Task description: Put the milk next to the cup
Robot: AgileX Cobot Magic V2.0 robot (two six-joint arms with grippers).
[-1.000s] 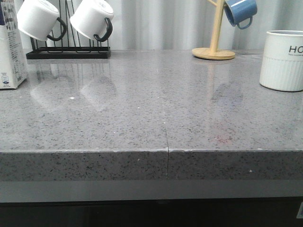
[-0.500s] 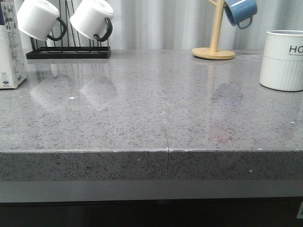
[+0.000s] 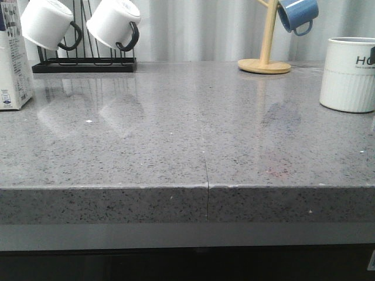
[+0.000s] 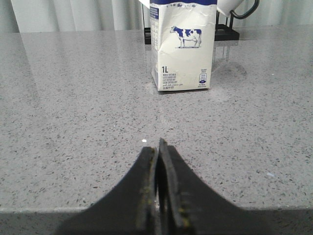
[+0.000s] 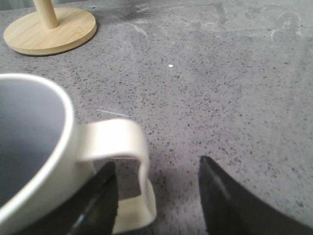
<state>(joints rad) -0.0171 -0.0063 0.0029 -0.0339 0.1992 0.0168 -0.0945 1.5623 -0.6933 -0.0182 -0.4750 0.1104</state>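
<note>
The milk is a white carton at the counter's far left, cut off by the frame edge. In the left wrist view the milk shows its cow picture and "1L" and stands upright ahead of my left gripper, which is shut and empty, well short of it. The cup is a cream ribbed mug at the far right. In the right wrist view my right gripper is open, its jaws on either side of the cup's handle, one finger at the handle's loop. Only the dark tip of my right gripper shows in the front view, at the right edge.
A black rack at the back left holds two white mugs with black handles. A wooden stand at the back right carries a blue mug; its base lies beyond the cup. The counter's front edge runs across.
The cup has shifted slightly to the left in the front view. The milk has not moved.
</note>
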